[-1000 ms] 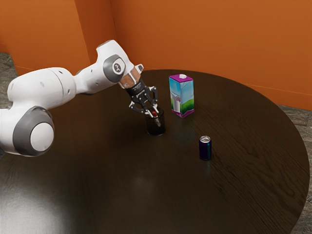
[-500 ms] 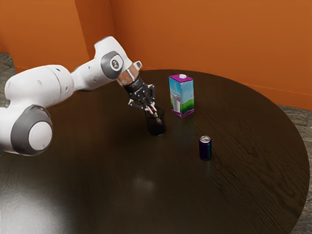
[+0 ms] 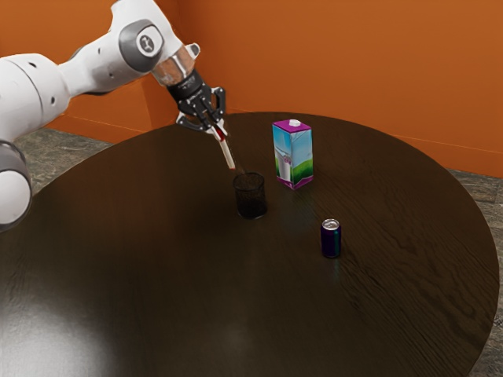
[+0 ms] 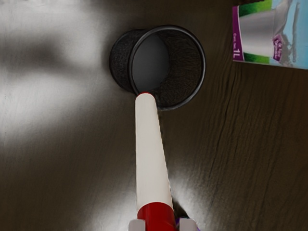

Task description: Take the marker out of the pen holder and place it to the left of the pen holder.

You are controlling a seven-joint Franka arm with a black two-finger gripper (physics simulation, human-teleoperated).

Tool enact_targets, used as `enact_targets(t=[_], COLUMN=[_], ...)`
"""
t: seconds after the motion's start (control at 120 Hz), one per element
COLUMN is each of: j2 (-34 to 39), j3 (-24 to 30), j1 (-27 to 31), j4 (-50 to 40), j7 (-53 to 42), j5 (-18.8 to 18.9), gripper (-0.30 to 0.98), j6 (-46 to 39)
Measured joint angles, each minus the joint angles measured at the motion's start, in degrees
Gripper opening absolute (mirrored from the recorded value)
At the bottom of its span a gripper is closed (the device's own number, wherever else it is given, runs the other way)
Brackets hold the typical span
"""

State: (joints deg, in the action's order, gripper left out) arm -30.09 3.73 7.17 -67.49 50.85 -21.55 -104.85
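The marker's upper end is partly hidden between the fingertips [image 4: 186, 224] of the black two-finger claw [image 3: 218, 129], and the wrist view's edge cuts it off. In that view the slim white marker with red ends [image 3: 227, 152] also covers a bit of the rim of the black mesh cylindrical pen holder [image 3: 251, 198]. The tall blue, green and purple drink carton [image 3: 292, 157] is only partly in the wrist view, and a small purple patch beside one fingertip is too little to make out. In the exterior view the arm [image 3: 102, 64] runs out of the picture, as does the near side of the round dark wooden counter [image 3: 314, 322].

The claw is closed on the marker's red part, a fingertip on each side. The marker hangs tilted below it, out of the pen holder, its lower end near the rim; whether they touch, I cannot tell. The pen holder stands upright below the claw, toward the exterior view's right. The carton is farther that way from the claw, and the dark blue metal can [image 3: 331, 239] is farther still.
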Motion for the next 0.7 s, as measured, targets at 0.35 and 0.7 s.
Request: enact_targets(t=[0.35, 0.7], j2=[-0.9, -6.3], j3=[-2.9, -2.8], j1=[4.0, 4.2], j4=[-0.5, -1.0], j7=[0.0, -7.4], j5=[8.0, 9.5], gripper=[-0.1, -0.1], j6=[2.8, -12.8])
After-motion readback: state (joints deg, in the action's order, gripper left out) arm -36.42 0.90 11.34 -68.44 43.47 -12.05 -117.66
